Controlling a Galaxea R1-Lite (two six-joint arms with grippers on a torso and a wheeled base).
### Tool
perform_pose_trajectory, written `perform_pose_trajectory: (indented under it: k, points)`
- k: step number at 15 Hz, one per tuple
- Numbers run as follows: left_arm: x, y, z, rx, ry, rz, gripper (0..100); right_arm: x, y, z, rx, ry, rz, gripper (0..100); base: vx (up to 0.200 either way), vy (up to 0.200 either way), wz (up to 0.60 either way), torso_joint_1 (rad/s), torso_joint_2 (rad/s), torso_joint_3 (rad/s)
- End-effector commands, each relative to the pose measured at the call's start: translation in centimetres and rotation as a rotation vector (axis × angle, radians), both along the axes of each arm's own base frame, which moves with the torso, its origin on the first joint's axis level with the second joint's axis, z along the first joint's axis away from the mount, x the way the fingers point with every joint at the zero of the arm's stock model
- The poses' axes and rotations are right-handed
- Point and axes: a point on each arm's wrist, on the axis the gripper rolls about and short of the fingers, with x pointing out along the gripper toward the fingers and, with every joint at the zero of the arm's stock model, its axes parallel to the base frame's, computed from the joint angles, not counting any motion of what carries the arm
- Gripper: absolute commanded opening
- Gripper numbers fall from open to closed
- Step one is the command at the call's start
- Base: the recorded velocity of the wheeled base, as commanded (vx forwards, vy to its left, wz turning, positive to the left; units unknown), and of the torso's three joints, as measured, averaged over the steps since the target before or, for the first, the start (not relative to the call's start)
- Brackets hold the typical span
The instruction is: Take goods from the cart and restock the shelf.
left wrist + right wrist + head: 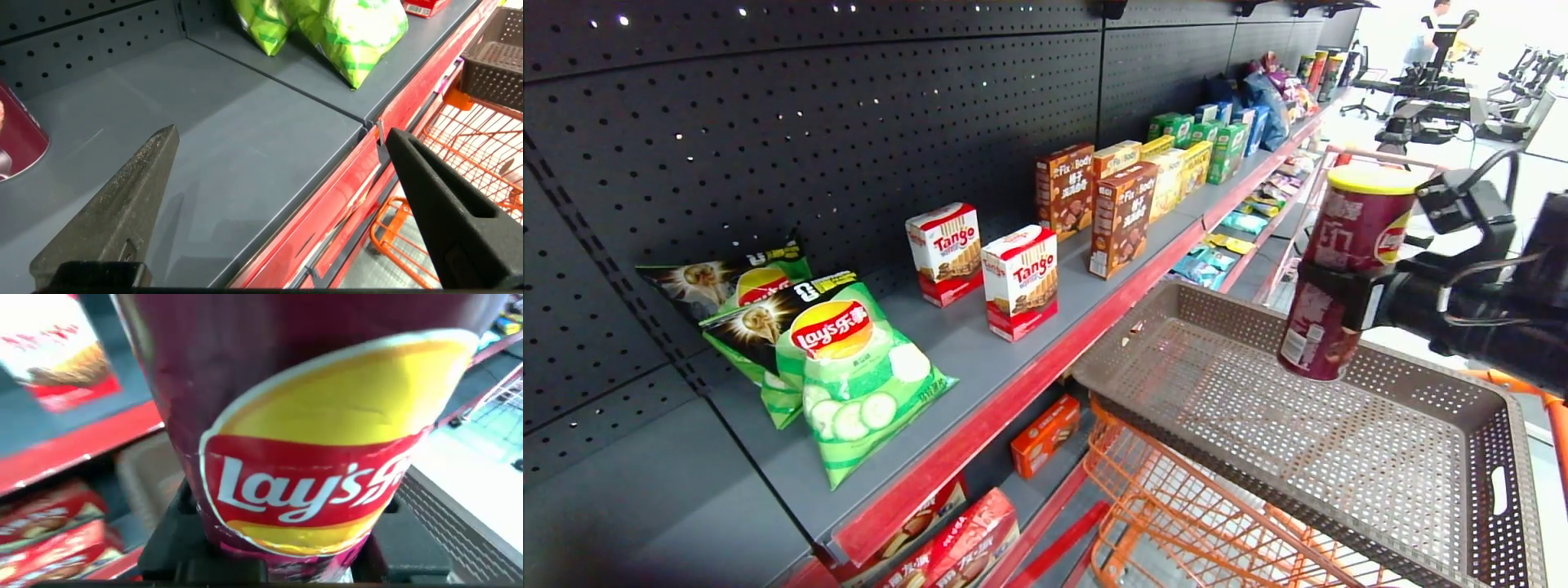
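Observation:
My right gripper (1347, 296) is shut on a maroon chip can (1343, 269) with a yellow lid, held upright above the brown perforated basket (1437, 457) on the orange cart (1176, 523). Seen close in the right wrist view, the chip can (319, 433) sits between the jaws. My left gripper (278, 204) stands open over a bare stretch of the grey shelf (212, 131), near its red front edge, with nothing between its fingers. Green chip bags (841, 359) lie on the shelf (980, 351) to the left.
Red-and-white wafer boxes (1021, 282), brown boxes (1123, 216) and more goods line the shelf toward the far end. Lower shelves hold orange and red packs (1045, 437). A maroon can (20, 135) stands on the shelf beside the left gripper.

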Motion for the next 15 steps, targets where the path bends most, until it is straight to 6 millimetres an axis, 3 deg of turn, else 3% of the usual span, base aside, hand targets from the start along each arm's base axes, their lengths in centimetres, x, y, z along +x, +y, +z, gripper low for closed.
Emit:
perform_pose_trajectory:
  k: [1, 2, 3, 5, 15]
  points:
    - [0.0, 0.0, 0.0, -0.001, -0.001, 0.001, 100, -7.9, -0.8, 2.2, 0.06, -0.071, 0.033, 0, 0.0, 0.0, 0.0, 0.0, 0.0, 0.0]
    - [0.0, 0.0, 0.0, -0.001, -0.001, 0.001, 100, -8.7, -0.8, 2.1, 0.064, -0.073, 0.041, 0, 0.0, 0.0, 0.0, 0.0, 0.0, 0.0]
    - [0.0, 0.0, 0.0, -0.001, -0.001, 0.001, 100, -11.1, -1.4, 2.1, 0.063, -0.067, 0.039, 0, 0.0, 0.0, 0.0, 0.0, 0.0, 0.0]
    - [0.0, 0.0, 0.0, -0.001, -0.001, 0.001, 100, -13.7, -2.3, 2.4, 0.055, -0.034, 0.002, 0, 0.0, 0.0, 0.0, 0.0, 0.0, 0.0]
    - [0.0, 0.0, 0.0, -0.001, -0.001, 0.001, 100, -17.3, -4.2, 1.9, 0.027, 0.019, -0.153, 0, 0.0, 0.0, 0.0, 0.0, 0.0, 0.0]
